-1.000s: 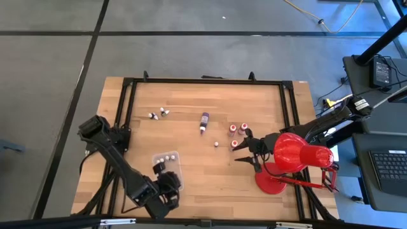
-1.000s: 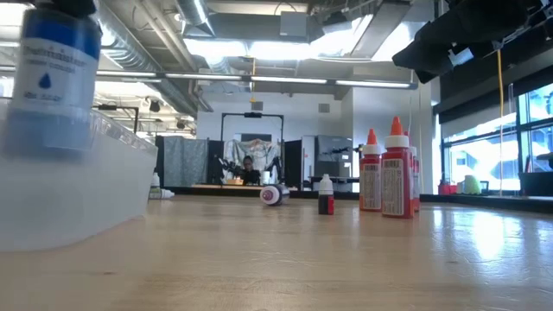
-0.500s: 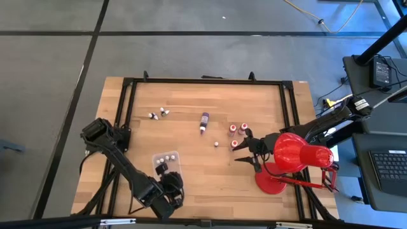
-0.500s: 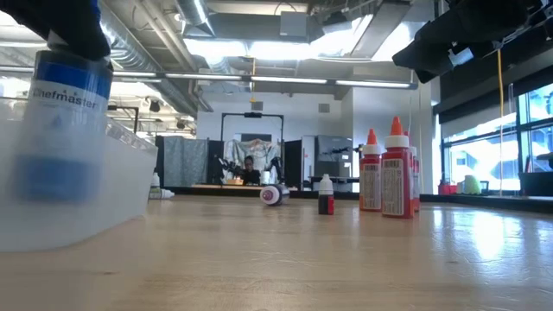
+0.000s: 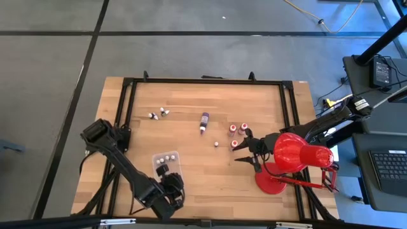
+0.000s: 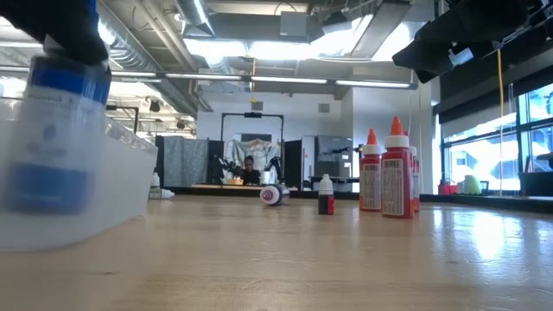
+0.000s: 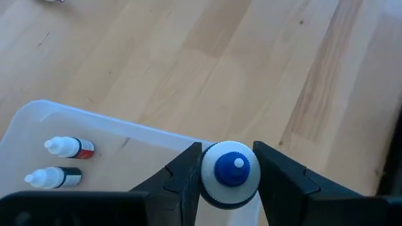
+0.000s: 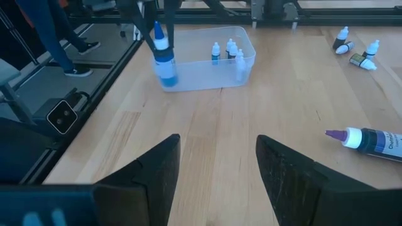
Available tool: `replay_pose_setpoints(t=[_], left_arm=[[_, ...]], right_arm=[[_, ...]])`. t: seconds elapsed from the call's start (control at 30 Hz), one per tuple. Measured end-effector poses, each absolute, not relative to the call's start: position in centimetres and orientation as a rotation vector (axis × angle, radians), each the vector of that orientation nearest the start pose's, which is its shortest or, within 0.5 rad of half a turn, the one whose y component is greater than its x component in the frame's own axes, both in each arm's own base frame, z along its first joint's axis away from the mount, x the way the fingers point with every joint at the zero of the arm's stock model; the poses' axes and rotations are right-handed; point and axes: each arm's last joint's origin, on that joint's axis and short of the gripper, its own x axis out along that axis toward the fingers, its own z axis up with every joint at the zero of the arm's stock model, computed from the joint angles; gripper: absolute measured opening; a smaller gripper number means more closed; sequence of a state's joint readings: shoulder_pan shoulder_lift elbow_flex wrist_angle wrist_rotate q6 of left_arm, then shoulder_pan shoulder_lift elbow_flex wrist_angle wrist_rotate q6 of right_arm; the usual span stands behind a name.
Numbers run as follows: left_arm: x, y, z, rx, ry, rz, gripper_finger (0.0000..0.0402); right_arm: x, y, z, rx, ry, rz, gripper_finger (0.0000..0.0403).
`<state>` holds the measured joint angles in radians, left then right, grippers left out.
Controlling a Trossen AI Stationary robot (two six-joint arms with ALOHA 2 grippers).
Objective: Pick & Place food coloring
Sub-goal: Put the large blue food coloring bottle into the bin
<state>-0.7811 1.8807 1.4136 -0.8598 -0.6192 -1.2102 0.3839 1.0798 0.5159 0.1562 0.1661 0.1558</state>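
Two arms, high view: left gripper (image 5: 163,170) sits over the near end of the clear tray (image 5: 154,157) by the table's (image 5: 191,184) front left; right gripper (image 5: 249,151) waits at the right, beside the red desk lamp (image 5: 294,152).
Loose bottles, high view: a long purple bottle (image 5: 204,121) lies mid-table, long axis roughly front to back; four small bottles (image 5: 159,114) are at the back left, two standing and two lying; red-capped ones (image 5: 238,128) stand near the right gripper.
Low view: blue-capped bottle (image 6: 60,130) hangs upright, cap up, its lower half behind the tray's wall (image 6: 121,186); red bottles (image 6: 396,173) stand upright at the right, a small white-capped one (image 6: 326,193) beside them.
Left wrist view: jaws closed on the blue-capped bottle (image 7: 230,174), seen cap-on, long axis vertical, above the tray's rim (image 7: 113,119); two white-capped bottles (image 7: 63,162) stand upright in the tray.
Right wrist view: jaws spread apart, holding nothing; the held bottle (image 8: 162,56) stands upright at the tray's (image 8: 207,72) end; the purple bottle (image 8: 370,139) lies flat, tip toward the tray.
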Motion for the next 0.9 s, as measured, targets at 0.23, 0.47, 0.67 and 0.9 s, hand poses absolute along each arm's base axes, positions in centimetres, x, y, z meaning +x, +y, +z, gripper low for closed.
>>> replay_pose_setpoints(t=[0.23,0.47,0.67,0.9], left_arm=[[27.62,-24.63,20.17,-0.234,0.893,0.476,0.0129],[27.63,-24.63,20.22,-0.221,0.877,0.478,0.0130],[27.64,-24.66,20.21,-0.225,0.883,0.474,0.0130],[27.65,-24.66,20.21,-0.227,0.883,0.474,0.0140]], right_arm=[[20.86,7.91,21.79,0.042,0.408,0.184,0.0211],[20.86,7.91,21.79,0.042,0.408,0.184,0.0211],[20.86,7.91,21.79,0.040,0.409,0.184,0.0211],[20.86,7.91,21.79,0.040,0.409,0.184,0.0211]])
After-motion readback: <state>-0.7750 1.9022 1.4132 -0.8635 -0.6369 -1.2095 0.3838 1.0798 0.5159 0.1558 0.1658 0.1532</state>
